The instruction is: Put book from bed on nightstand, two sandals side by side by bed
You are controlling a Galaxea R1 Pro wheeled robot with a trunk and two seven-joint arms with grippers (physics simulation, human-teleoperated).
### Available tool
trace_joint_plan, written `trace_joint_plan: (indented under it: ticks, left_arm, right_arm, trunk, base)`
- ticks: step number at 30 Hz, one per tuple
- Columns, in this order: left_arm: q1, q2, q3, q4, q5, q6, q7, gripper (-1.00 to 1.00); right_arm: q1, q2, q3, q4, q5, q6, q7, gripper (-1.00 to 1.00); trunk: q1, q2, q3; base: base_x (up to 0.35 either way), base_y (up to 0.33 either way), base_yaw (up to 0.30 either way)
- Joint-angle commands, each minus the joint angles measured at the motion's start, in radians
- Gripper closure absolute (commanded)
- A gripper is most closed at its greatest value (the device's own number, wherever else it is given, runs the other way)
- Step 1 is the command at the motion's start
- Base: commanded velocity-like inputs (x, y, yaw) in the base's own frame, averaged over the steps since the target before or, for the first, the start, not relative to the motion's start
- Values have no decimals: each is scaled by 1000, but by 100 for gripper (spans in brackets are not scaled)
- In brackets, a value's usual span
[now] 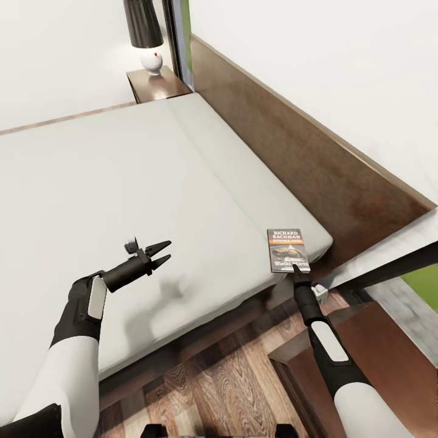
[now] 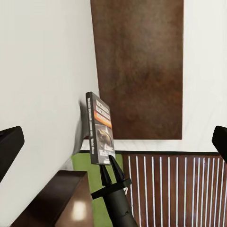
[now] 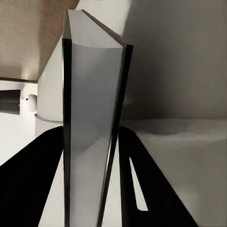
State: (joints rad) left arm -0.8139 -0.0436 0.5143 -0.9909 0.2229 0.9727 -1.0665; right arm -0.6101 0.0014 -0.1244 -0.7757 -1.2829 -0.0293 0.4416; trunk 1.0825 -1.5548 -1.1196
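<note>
Right gripper [image 1: 296, 269] closed on the book [image 1: 288, 250] at its near edge – in the right wrist view both dark fingers [image 3: 142, 184] press against the book's [image 3: 90, 123] covers, pale page edge facing the camera between them. Book at the near corner of the bed [image 1: 121, 201], close to the headboard [image 1: 316, 176]; whether it rests on the mattress or is just lifted off cannot be told. Cover up in the head view, white author lettering and an orange band legible.

Left gripper [image 1: 159, 253] open, nothing between the jaws, held above the mattress well to the side of the book.

Around the right jaws: headboard just beyond the book, nightstand [image 1: 371, 347] below and beside the right forearm, wood-plank floor [image 1: 225, 377] between it and the bed frame. Second nightstand [image 1: 157, 85] at the far end of the headboard, carrying a lamp [image 1: 146, 36] with dark shade and white base.

Left wrist view – book [image 2: 100, 130] seen from the side, spine toward the camera, right gripper [image 2: 112, 176] pinching its lower edge, headboard [image 2: 137, 66] behind. Right wrist view adds the far lamp [image 3: 21, 101], small.
</note>
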Motion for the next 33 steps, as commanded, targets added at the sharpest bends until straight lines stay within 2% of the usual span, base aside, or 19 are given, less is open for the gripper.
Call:
trace_joint_plan:
  ticks: [1,22,27,30,33]
  left_arm:
    - [-1,-1,3,0,-1,4,-3,-100]
    - [1,0,3,1,-4,4,2,-100]
    - [4,4,3,1,-5,4,100,-100]
    - [4,7,3,1,-5,4,116,-100]
    - [5,23,3,2,-5,4,126,-100]
  right_arm:
    - [0,0,0,1,-9,0,5,100]
    - [0,1,2,0,-8,0,5,100]
    - [0,0,3,0,-8,4,5,100]
    - [0,1,5,-2,-6,8,7,100]
    - [0,2,12,-12,-2,11,10,100]
  trunk:
    - [-4,7,3]
    - [-84,154,69]
    - [-104,189,84]
    - [-115,210,94]
    - [-127,231,103]
  base:
    - [0,0,0]
    - [0,0,0]
    - [0,0,0]
    - [0,0,0]
    - [0,0,0]
